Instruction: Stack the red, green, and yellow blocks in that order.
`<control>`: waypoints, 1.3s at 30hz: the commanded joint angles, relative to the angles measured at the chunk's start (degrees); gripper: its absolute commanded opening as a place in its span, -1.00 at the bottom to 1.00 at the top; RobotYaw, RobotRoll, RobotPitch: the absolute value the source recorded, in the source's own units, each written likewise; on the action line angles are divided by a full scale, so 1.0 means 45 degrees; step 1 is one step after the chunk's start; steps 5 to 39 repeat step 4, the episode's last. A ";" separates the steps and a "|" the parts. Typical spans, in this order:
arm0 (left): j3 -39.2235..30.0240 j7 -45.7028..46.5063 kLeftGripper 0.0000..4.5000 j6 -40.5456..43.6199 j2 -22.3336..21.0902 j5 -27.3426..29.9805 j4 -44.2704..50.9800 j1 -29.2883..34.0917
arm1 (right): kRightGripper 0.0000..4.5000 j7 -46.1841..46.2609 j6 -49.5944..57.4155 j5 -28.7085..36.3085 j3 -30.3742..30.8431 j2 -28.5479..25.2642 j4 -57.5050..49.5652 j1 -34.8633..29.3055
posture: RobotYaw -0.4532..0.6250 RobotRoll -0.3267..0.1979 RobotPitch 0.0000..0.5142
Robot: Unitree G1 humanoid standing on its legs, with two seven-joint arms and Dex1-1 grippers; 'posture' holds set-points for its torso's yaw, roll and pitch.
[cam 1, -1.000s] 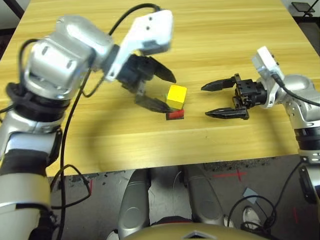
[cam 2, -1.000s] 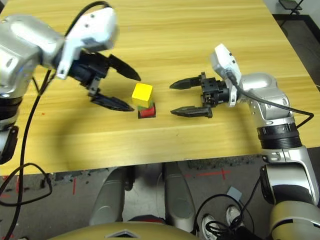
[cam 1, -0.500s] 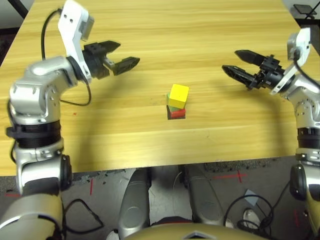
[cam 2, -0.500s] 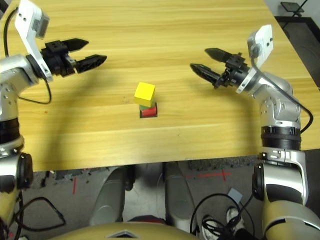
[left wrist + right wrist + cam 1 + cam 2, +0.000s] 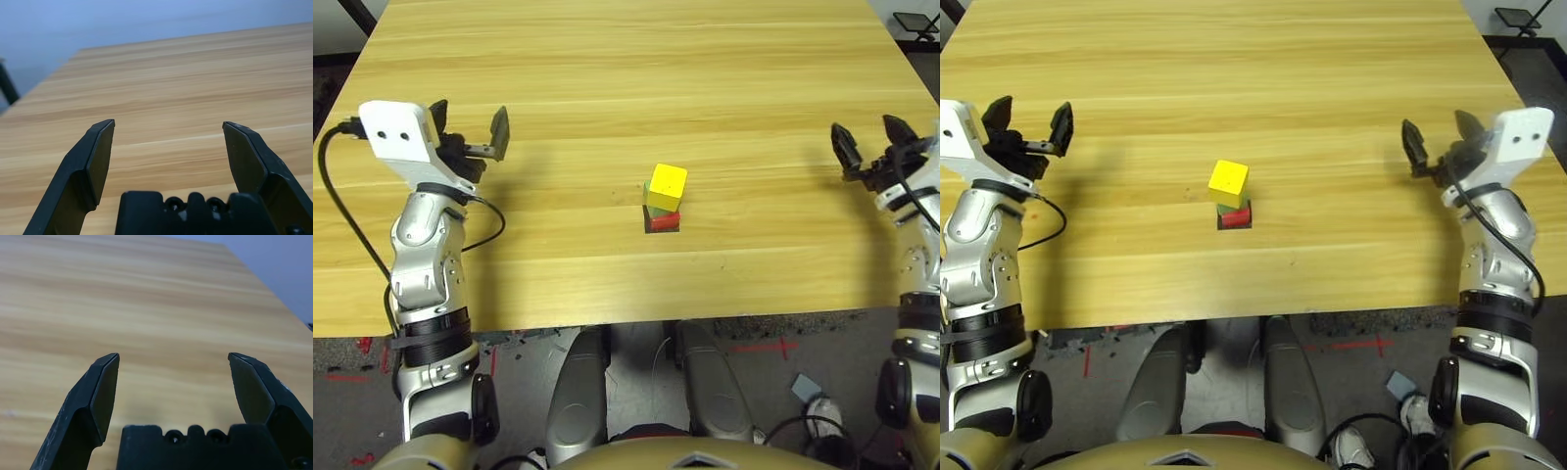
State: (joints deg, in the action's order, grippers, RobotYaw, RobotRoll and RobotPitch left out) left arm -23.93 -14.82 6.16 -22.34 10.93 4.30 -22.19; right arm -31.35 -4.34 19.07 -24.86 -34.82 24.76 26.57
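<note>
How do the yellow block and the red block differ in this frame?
The yellow block is on top of the stack; the red block is at the bottom, on the table, with the green block between them. The yellow block's top face is exposed; the red block is mostly covered from above. Neither is touched by a tool.

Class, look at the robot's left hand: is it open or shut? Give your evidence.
Open. The left hand has its two black fingers spread wide apart, with only bare table showing between them and nothing held.

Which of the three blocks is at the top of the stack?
The yellow block; it sits above the green block and the red block.
</note>
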 commanded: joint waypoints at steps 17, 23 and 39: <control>-0.0380 0.0247 1.00 -0.0936 -0.0198 0.0085 -0.0780 0.0966 | 1.00 -0.0138 -0.0596 0.0229 -0.0359 -0.0322 0.0883 -0.0004 | -0.10 -0.01 0.21; -0.0380 0.0247 1.00 -0.0936 -0.0198 0.0085 -0.0780 0.0966 | 1.00 -0.0138 -0.0596 0.0229 -0.0359 -0.0322 0.0883 -0.0004 | -0.10 -0.01 0.21; -0.0380 0.0247 1.00 -0.0936 -0.0198 0.0085 -0.0780 0.0966 | 1.00 -0.0138 -0.0596 0.0229 -0.0359 -0.0322 0.0883 -0.0004 | -0.10 -0.01 0.21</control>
